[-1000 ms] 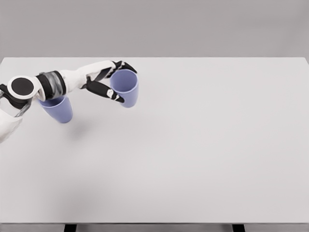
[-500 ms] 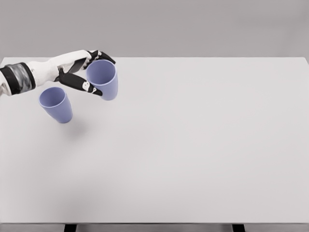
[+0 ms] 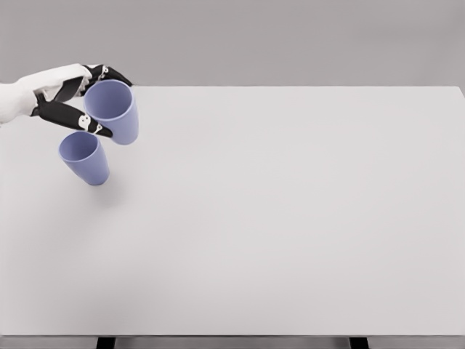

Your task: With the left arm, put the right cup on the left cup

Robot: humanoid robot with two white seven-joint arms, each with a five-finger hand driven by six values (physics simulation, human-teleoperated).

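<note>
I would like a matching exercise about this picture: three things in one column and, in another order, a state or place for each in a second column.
Things:
1. held cup
2. standing cup
3. left hand

States:
A. stands upright on the white table, touched by nothing
B. comes in from the left edge, fingers closed around a cup
C. is lifted above the table, up and to the right of the other cup

Pairs: 1-C, 2-A, 3-B

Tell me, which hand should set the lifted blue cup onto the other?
Left. The left hand already grips the raised blue plastic cup beside the standing blue plastic cup; no right arm shows.
</note>
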